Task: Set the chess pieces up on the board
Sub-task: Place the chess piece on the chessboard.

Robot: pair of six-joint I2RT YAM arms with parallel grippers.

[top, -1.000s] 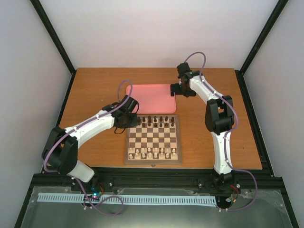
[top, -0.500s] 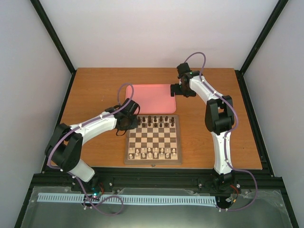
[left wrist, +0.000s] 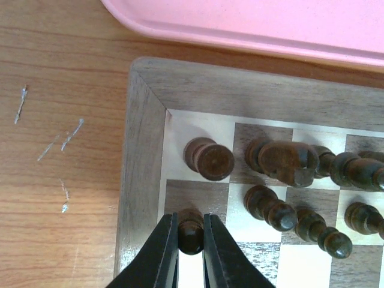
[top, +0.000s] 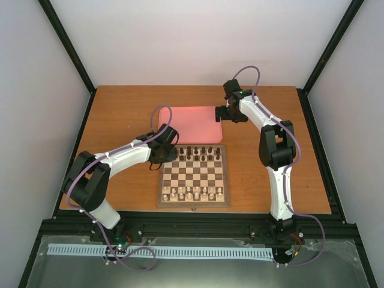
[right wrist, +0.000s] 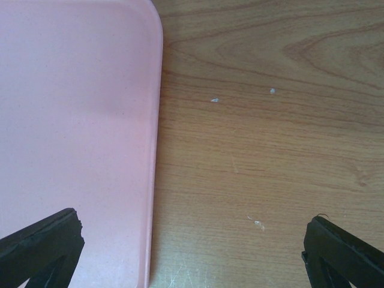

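Note:
The board (top: 193,201) lies at the table's middle front, with dark chess pieces (top: 197,151) along its far rows and pale pieces along the near rows. My left gripper (top: 165,150) hangs over the board's far left corner (left wrist: 147,108), shut on a dark pawn (left wrist: 191,228) that stands on a dark second-row square at the left edge. A dark rook (left wrist: 210,159) sits in the corner square just beyond it, more dark pieces (left wrist: 282,162) to its right. My right gripper (top: 223,113) is open over the pink tray's right edge, nothing between its fingers (right wrist: 42,246).
A pink tray (top: 192,124) lies just behind the board, its rim (left wrist: 252,30) close to the board's far border. In the right wrist view its edge (right wrist: 153,150) runs beside bare wood (right wrist: 258,150). Black frame posts stand at the table's sides.
My left arm has swung its elbow inward and the wrist has edged right over the board's far left corner. The right arm has not moved.

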